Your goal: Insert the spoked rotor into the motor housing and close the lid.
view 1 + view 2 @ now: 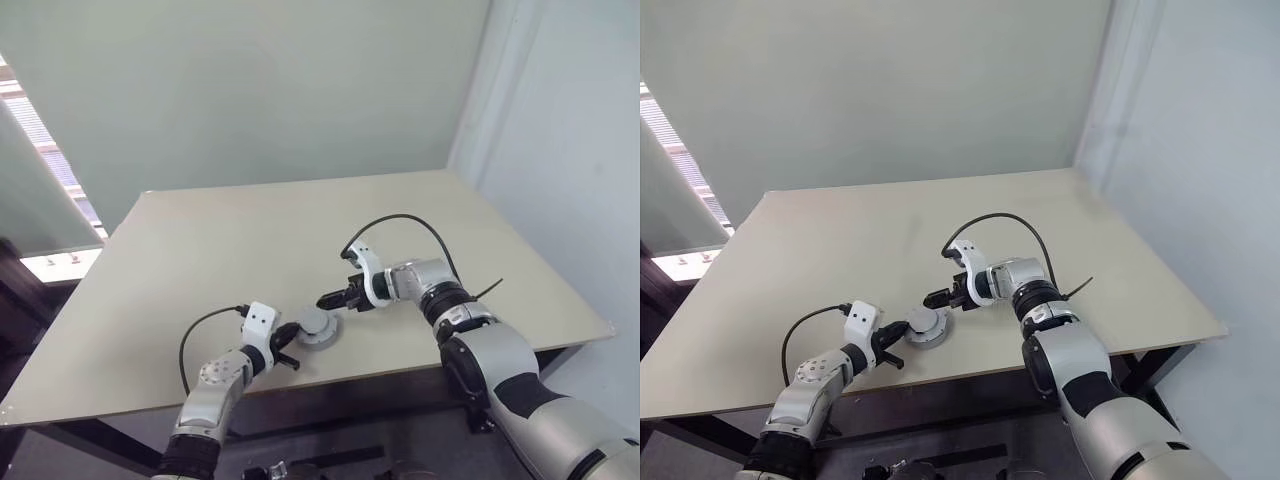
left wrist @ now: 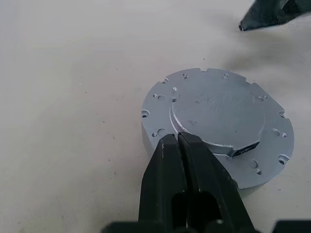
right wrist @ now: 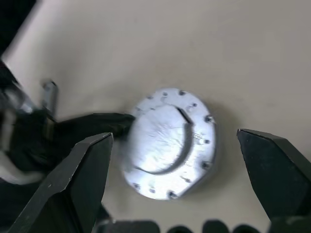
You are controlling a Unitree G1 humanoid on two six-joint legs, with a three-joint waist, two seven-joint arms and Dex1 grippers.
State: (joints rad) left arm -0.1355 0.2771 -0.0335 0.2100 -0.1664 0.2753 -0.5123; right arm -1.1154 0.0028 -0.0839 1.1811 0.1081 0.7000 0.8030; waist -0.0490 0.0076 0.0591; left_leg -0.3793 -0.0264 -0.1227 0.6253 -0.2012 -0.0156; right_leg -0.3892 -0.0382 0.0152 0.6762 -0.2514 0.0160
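Note:
The silver motor housing [image 1: 318, 327] rests flat on the beige table [image 1: 250, 230] near its front edge. Its round lid [image 2: 218, 109] lies flat on top, so the spoked rotor is hidden. My left gripper [image 1: 288, 343] is shut, and its fingertips [image 2: 177, 139] touch the housing's rim on the near left side. My right gripper [image 1: 335, 298] hovers a little above and to the right of the housing, open and holding nothing. In the right wrist view the housing [image 3: 170, 141] sits between my right gripper's spread fingers [image 3: 87, 170], with the left gripper [image 3: 97, 124] against its edge.
The table's front edge [image 1: 330, 380] runs just below the housing. A black cable [image 1: 400, 220] loops over my right wrist and another [image 1: 195, 335] over the left. A pale wall [image 1: 560, 150] stands to the right of the table.

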